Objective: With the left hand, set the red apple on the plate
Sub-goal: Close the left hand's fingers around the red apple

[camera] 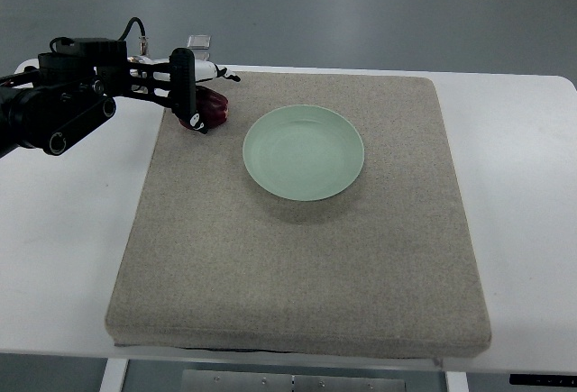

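A dark red apple [214,106] sits near the far left corner of the grey mat [297,257]. My left hand [191,90] comes in from the left edge and its black fingers [185,81] curl over and around the apple, hiding part of it. I cannot tell whether the apple is lifted off the mat. The pale green plate [304,152] lies empty on the mat, just to the right of the apple and a little nearer. My right hand is out of view.
The mat lies on a white table [523,194]. A small grey object [199,43] sits at the table's far edge behind the hand. Grey floor lies beyond.
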`<control>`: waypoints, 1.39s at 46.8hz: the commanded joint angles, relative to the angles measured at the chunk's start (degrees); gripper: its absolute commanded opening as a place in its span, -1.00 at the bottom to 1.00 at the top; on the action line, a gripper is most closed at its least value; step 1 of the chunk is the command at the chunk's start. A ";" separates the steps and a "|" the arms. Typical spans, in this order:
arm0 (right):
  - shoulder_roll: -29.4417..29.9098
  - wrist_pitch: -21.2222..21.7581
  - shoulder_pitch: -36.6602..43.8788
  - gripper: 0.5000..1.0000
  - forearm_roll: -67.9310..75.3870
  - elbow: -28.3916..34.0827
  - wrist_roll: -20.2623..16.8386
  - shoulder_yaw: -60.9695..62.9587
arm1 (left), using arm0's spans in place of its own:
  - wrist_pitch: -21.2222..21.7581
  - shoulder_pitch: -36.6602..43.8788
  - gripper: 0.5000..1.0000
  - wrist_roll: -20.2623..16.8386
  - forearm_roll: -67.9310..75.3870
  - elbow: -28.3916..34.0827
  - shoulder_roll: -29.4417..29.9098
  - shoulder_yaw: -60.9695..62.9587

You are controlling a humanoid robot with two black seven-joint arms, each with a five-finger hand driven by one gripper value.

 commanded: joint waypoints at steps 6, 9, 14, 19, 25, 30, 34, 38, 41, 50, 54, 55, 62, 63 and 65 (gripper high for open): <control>0.00 0.00 0.00 0.73 0.00 0.00 0.00 0.00 | -0.16 -0.29 0.89 -0.78 0.12 0.08 0.00 1.85; 0.00 0.00 0.00 0.72 0.00 0.00 0.00 0.00 | -0.16 -0.47 0.89 -1.14 0.12 0.08 0.00 2.73; 0.00 0.00 0.00 0.73 0.00 0.00 0.00 0.00 | -0.16 -0.47 0.84 -1.14 0.12 0.17 0.00 2.82; 0.00 0.00 0.00 0.72 0.00 0.00 0.00 0.00 | -0.16 -0.47 0.73 -1.14 0.12 0.35 0.18 2.82; 0.00 0.00 0.00 0.73 0.00 0.00 0.00 0.00 | -0.07 -0.56 0.58 -1.14 0.29 0.35 0.18 2.82; 0.00 0.00 0.00 0.72 0.00 0.00 0.00 0.00 | 0.11 -0.56 0.44 -1.14 0.38 0.35 0.18 2.82; 0.00 0.00 0.00 0.73 0.00 0.00 0.00 0.00 | 0.11 -0.65 0.26 -1.14 0.29 0.43 0.18 2.82; 0.00 0.00 0.00 0.73 0.00 0.00 0.00 0.00 | 0.11 -0.73 0.04 -1.14 0.29 0.43 0.18 2.82; 0.00 0.00 0.00 0.72 0.00 0.00 0.00 0.00 | 0.11 -0.82 -0.07 -1.14 0.29 0.43 0.27 2.82; 0.00 0.00 0.00 0.73 0.00 0.00 0.00 0.00 | 0.11 -0.91 -0.14 -1.14 0.29 0.43 0.53 2.82; 0.00 0.00 0.00 0.72 0.00 0.00 0.00 0.00 | 0.02 -0.91 -0.14 -1.14 0.29 0.43 0.53 2.82; 0.00 0.00 0.00 0.73 0.00 0.00 0.00 0.00 | 0.11 -0.91 -0.14 -1.14 0.29 0.43 0.53 2.82; 0.00 0.00 0.00 0.73 0.00 0.00 0.00 0.00 | -0.07 -0.91 -0.62 -1.14 0.29 0.43 0.53 2.82; 0.00 0.00 0.00 0.73 0.00 0.00 0.00 0.00 | -0.07 -0.82 -0.63 -1.14 0.29 0.43 0.53 2.82; 0.00 0.00 0.00 0.72 0.00 0.00 0.00 0.00 | -0.07 -0.82 -0.65 -1.14 0.38 0.43 0.53 2.82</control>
